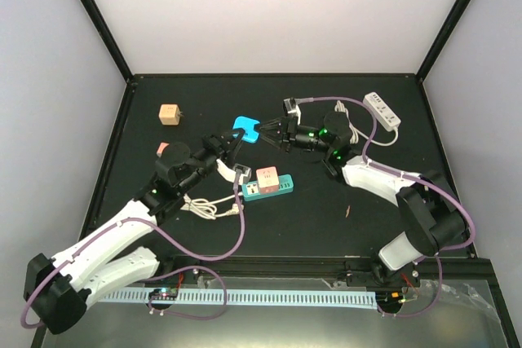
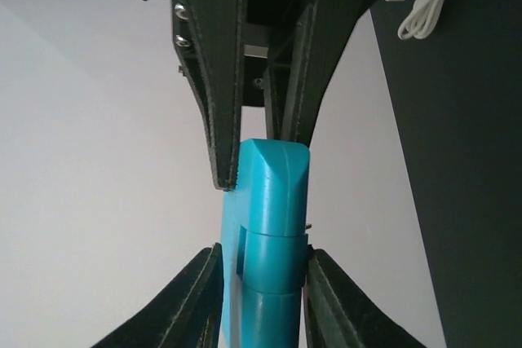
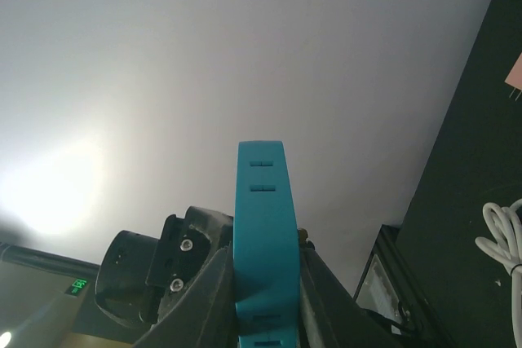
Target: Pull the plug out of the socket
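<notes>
A bright blue socket (image 1: 245, 128) hangs in the air above the mat, between the two arms. My right gripper (image 1: 265, 129) is shut on it from the right. In the right wrist view the socket (image 3: 261, 226) stands upright between my fingers (image 3: 214, 291), its slots showing at the top and bottom. My left gripper (image 1: 232, 141) comes in from the left. In the left wrist view its pads (image 2: 200, 299) press both sides of the stepped blue plug (image 2: 276, 279), at the end away from the right arm's fingers (image 2: 214, 103).
A green power strip (image 1: 281, 189) carrying a pink-orange adapter (image 1: 269, 175) lies just below the grippers, with a coiled white cable (image 1: 208, 205) to its left. A white power strip (image 1: 382, 110) sits at the back right. An orange block (image 1: 169, 114) is at the back left.
</notes>
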{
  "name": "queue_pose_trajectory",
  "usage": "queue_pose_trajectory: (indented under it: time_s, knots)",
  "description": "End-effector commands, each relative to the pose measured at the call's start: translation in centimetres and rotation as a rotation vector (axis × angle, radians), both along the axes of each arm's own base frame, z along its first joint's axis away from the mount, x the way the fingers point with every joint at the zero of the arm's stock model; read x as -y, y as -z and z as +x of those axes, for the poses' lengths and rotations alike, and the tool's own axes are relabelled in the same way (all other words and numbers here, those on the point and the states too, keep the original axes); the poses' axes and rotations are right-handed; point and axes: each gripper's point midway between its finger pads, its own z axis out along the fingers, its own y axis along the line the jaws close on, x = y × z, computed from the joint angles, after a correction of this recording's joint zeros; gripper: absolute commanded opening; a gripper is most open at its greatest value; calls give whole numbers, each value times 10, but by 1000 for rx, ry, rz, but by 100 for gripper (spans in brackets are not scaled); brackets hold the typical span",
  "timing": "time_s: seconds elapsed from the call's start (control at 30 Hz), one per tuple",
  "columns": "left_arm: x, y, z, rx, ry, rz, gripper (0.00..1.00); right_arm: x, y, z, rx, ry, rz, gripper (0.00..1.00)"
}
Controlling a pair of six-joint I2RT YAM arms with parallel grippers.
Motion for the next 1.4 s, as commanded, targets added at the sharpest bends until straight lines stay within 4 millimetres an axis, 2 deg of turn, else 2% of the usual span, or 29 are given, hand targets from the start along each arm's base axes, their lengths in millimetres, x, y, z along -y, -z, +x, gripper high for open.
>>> queue_pose_trajectory:
  time_s: [0.0,0.27,0.63,0.93,1.1,1.2,1.27,1.37]
  knots:
    - [-4,-16,7,61,-47,-25,27,0,-6,-10,29,-18,19,1]
    - [-2,-18,11,85,-51,-28,25,-10,2,-20,12,-52,9,1]
    - [-1,-32,18,172,-75,-63,22,-17,19,-25,-42,-65,-12,1]
    - [-4,-23,16,162,-83,-47,22,-19,18,-24,-44,-64,-7,1]
    - [-5,-14,13,154,-76,-12,7,-20,12,-21,-44,-65,5,1]
    - [-6,-16,12,163,-78,-17,5,-19,14,-21,-56,-61,4,1]
    - [-7,-18,11,171,-80,-27,7,-19,17,-21,-64,-56,1,1]
    - [-8,-18,9,171,-78,-31,27,-17,16,-18,-68,-46,9,1]
